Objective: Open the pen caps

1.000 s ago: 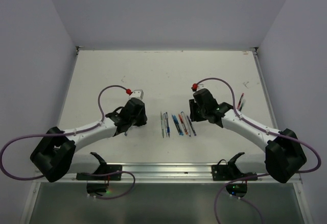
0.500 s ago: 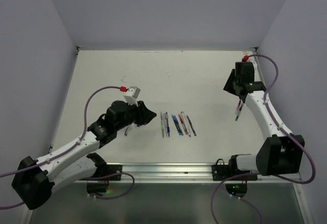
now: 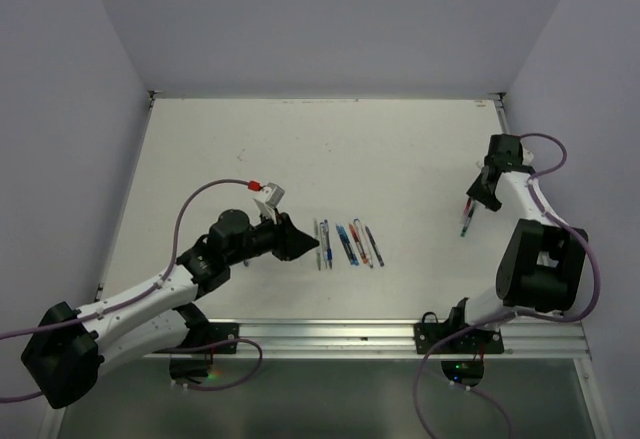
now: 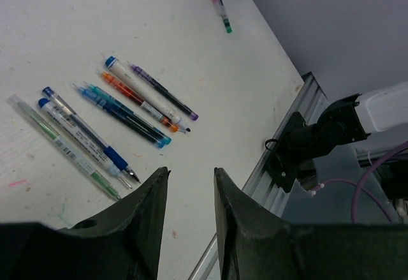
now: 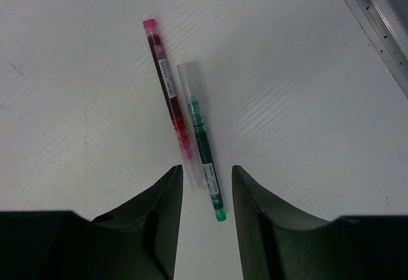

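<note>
pen caps (image 4: 111,62) on a row of pens (image 3: 345,244) mid-desk (image 3: 300,149), red pen (image 5: 167,88) and green pen (image 5: 203,146) side by side near the right edge, right gripper (image 5: 205,170) above them, fingers apart, empty, left gripper (image 4: 190,171) just left of the row, fingers apart, empty

The left pincer (image 4: 191,173) hangs with jaws parted and nothing between them above the white table (image 4: 95,18). Just beyond lies a slanted row of pens (image 4: 127,119). Farther off is a pink-and-green pen (image 4: 218,6), possibly two together.

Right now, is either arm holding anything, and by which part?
Nothing held: the left gripper is open and empty; the right gripper is open above the green pen, not gripping it.
</note>
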Tool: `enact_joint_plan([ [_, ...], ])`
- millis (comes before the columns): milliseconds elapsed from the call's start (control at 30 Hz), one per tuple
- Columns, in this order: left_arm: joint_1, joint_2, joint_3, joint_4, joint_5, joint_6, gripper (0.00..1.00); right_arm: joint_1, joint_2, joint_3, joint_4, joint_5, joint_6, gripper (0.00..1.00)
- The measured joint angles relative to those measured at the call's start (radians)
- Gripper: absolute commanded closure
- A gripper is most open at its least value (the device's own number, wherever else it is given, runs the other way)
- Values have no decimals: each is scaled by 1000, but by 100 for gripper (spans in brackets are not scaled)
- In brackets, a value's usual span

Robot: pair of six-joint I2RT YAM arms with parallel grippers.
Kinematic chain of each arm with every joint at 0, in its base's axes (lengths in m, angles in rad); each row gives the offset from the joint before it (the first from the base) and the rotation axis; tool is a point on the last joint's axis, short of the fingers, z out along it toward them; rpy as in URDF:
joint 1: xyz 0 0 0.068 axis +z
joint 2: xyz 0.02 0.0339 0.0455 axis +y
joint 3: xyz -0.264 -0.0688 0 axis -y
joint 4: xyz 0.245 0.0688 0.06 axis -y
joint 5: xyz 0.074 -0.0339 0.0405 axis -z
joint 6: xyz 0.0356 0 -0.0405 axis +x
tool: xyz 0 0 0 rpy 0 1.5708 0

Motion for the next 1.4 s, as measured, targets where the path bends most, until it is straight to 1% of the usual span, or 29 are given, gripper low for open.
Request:
enact_joint_plan([
  [100,-12,6,-14,36,21,-4,62,-18,44,-9,20,-5,2,64],
  [300,-14,35,-18,45,25,-2,62,-24,150,-9,73,-23,4,65],
  [533,-14,83,-18,47,25,3,62,-25,216,-9,111,-26,4,67],
  [900,-14,135,-18,61,25,5,62,-25,237,-12,178,-26,0,87],
  [933,-14,136,-18,61,25,4,62,-25,237,-13,182,-26,0,92],
  [967,-14,137,-18,61,25,4,62,-25,235,-14,183,-26,-2,94],
  [1067,-14,140,-18,62,25,4,62,-25,225,-26,187,-25,-1,100],
  [1200,-14,143,-18,62,29,3,62,-25,166,-68,160,-22,-7,100],
  [1300,-14,148,-17,64,46,-8,62,-24,55,-105,116,-27,-13,100],
  [1400,-14,165,-11,76,81,-25,62,-18,-104,-124,84,-45,-21,100],
])
